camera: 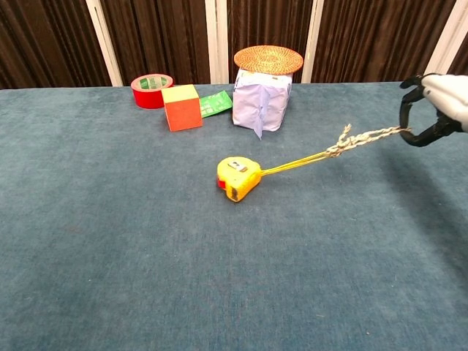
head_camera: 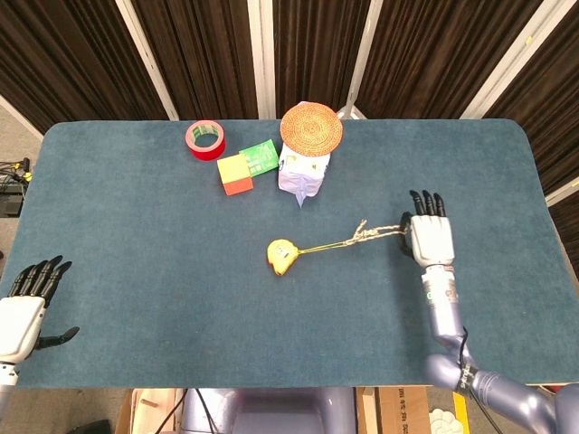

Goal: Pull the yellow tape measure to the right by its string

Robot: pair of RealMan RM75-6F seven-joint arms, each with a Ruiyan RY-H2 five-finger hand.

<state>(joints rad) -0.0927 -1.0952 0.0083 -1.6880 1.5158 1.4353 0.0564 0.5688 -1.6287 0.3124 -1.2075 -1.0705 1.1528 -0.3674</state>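
The yellow tape measure [head_camera: 281, 256] [camera: 238, 178] lies on the blue table near its middle. Its string [head_camera: 355, 239] [camera: 329, 152] runs taut up and to the right, knotted partway along. My right hand [head_camera: 429, 240] [camera: 432, 108] pinches the string's far end at the right side of the table, a little above the surface. My left hand [head_camera: 24, 310] hangs off the table's near left corner with its fingers spread and nothing in it; the chest view does not show it.
At the back stand a red tape roll [head_camera: 205, 139], an orange and yellow cube [head_camera: 235, 174], a green packet [head_camera: 261, 156] and a pale wrapped box [head_camera: 302, 174] topped by a woven round mat [head_camera: 311, 128]. The table's right edge [head_camera: 550, 235] lies beyond my right hand.
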